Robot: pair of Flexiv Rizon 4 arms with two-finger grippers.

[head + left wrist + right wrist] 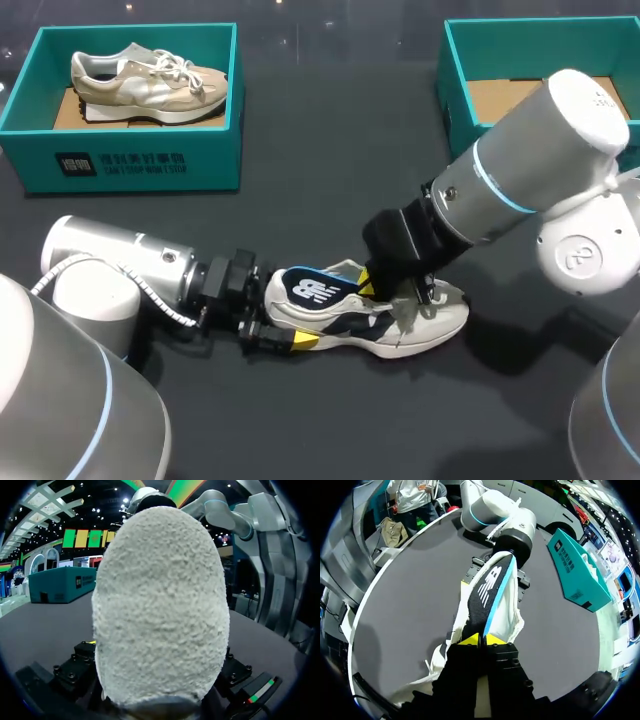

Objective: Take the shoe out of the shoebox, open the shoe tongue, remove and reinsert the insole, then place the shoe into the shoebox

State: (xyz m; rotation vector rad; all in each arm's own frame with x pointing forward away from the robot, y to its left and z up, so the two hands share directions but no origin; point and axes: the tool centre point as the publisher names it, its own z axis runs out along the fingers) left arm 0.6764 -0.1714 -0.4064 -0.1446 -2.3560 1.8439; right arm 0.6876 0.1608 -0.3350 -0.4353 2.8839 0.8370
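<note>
A white and navy shoe [400,325] stands upright in the middle of the dark table. My left gripper [284,316] holds its heel, one finger on each side; in the left wrist view the fuzzy white heel [160,605] hides almost everything. A black insole [310,288] with a blue edge sticks out of the shoe's opening. My right gripper [482,639] is shut on the front end of the insole [490,590], yellow tips pressed together over the shoe [512,622]. In the head view the right gripper [388,290] is above the laces.
A teal shoebox [130,160] at the back left holds a beige shoe [145,82]. A second teal shoebox [460,80] at the back right shows only its cardboard floor. My right arm [520,180] crosses in front of it.
</note>
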